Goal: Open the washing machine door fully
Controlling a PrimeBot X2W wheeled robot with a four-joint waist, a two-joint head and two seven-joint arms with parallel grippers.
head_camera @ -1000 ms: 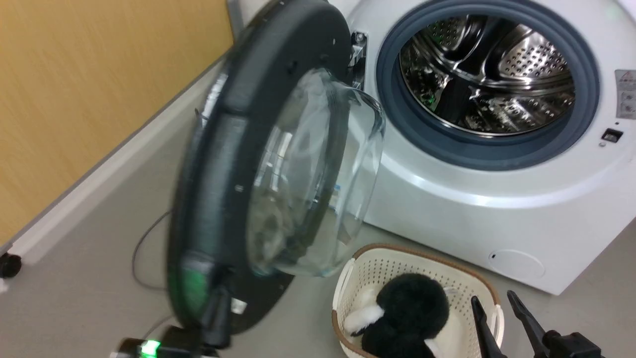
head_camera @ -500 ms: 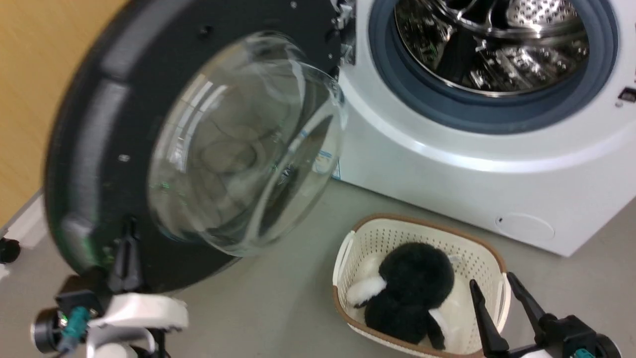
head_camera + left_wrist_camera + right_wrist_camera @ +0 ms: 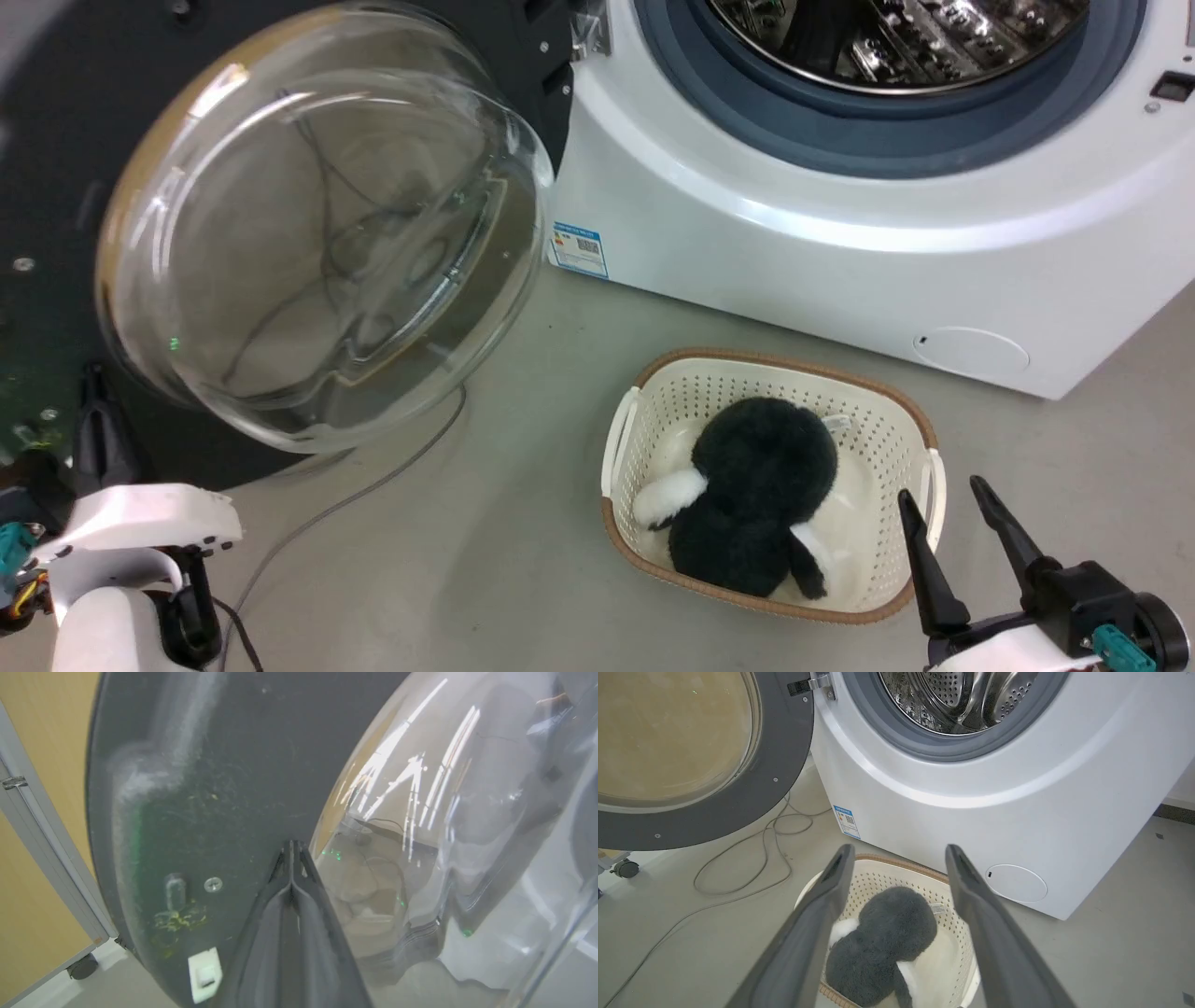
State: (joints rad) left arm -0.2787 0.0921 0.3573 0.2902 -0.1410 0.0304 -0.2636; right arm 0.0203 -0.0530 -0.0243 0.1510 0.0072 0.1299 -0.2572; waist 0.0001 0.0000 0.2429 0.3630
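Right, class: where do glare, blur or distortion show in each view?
Head view: the washing machine door looks blurred, its glass warping the cable behind. Left wrist view: white glare streaks cross the glass. Right wrist view: sharpest, but the wide angle bows the washing machine.

Head view: washing machine door [image 3: 47,187] is running off frame from 9 to 11 o'clock, edge blurring. left gripper [image 3: 91,392] is blending into the dark door face at 8 o'clock, so contact is unclear. sticker [image 3: 579,249] print is reading too small.

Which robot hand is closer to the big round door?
Left. The left gripper, shut, points close at the washing machine door; the right gripper hangs open by the basket, farther off.
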